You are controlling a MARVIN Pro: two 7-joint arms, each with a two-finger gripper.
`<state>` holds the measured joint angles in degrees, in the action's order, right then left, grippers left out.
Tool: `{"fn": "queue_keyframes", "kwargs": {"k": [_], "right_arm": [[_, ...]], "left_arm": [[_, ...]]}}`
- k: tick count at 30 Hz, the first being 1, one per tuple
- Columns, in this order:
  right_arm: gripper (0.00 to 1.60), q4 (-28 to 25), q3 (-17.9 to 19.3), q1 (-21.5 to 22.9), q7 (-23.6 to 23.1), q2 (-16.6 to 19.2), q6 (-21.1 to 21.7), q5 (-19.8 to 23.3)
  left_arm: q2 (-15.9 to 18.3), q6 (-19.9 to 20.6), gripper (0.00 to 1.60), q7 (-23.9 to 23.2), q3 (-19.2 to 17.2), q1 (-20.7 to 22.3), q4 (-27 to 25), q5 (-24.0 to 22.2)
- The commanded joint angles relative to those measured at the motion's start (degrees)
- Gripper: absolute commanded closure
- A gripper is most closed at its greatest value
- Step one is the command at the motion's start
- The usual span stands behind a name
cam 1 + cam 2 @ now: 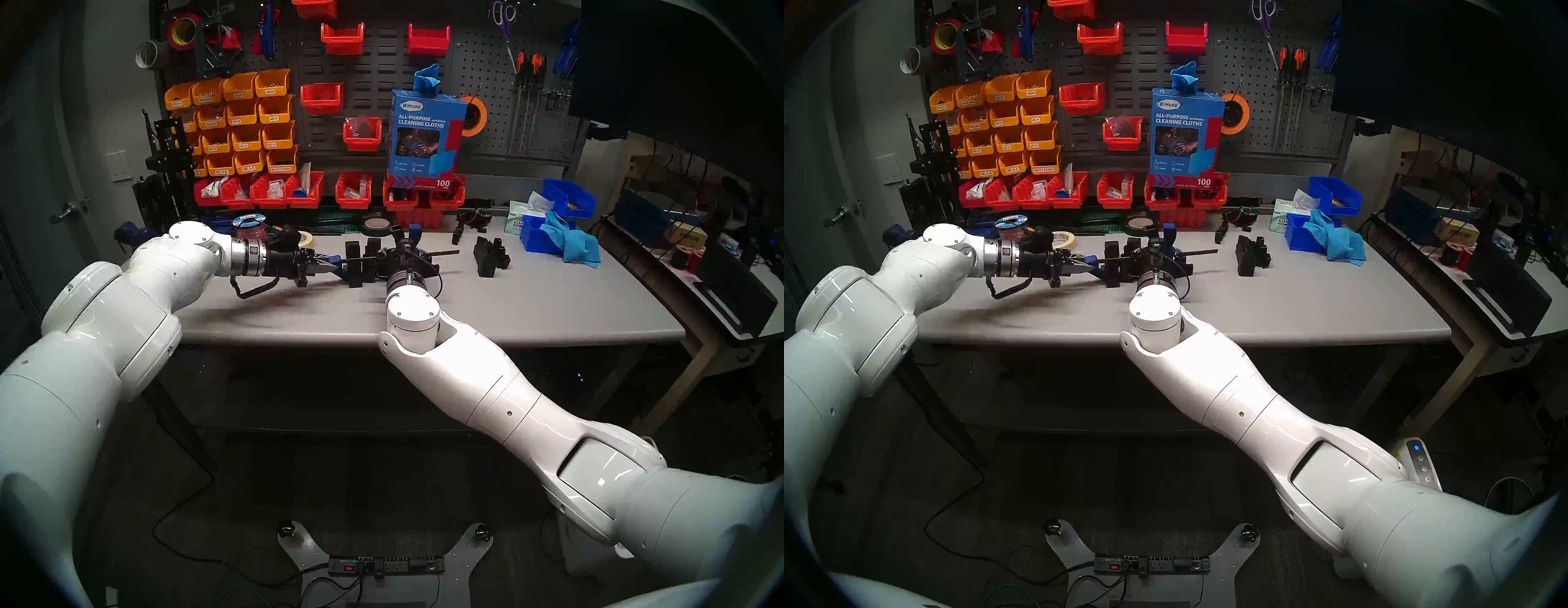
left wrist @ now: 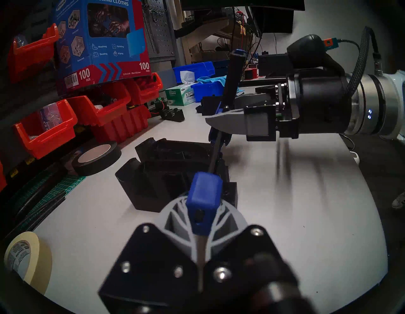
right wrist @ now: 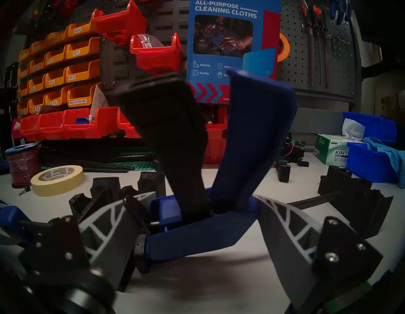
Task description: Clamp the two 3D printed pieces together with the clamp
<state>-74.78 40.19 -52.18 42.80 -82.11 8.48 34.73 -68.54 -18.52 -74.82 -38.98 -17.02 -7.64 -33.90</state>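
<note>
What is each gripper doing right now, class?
Left gripper: shut on the clamp's blue end.
Right gripper: jaws apart, either side of the clamp's handle; grip cannot be told.

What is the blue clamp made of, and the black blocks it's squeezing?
The clamp looks like smooth blue plastic with a dull sheen; its thin dark bar is probably metal, though that's hard to tell. The black blocks look like matte, non-shiny plastic, likely 3D printed.

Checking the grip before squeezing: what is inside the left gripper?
The left gripper is shut on the clamp's blue end cap. The cap sits at the fingertips.
</note>
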Motion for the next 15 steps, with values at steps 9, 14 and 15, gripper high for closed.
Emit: {"fn": "queue_keyframes", "kwargs": {"k": [9,14,15], "right_arm": [[1.60,-2.43,-0.88,-1.39,-0.76,1.55,2.05,1.08],[1.60,-3.45,-1.03,-1.85,-1.00,2.31,2.74,1.81],[1.60,-3.59,-1.06,-1.91,-1.05,2.44,2.80,1.92]], "left_arm": [[-1.22,0.05,1.60,-0.16,0.42,0.23,0.13,-0.19],[-1.38,0.08,1.60,-0.09,0.64,0.30,0.11,-0.28],[-1.41,0.09,1.60,-0.08,0.69,0.33,0.11,-0.29]]}}
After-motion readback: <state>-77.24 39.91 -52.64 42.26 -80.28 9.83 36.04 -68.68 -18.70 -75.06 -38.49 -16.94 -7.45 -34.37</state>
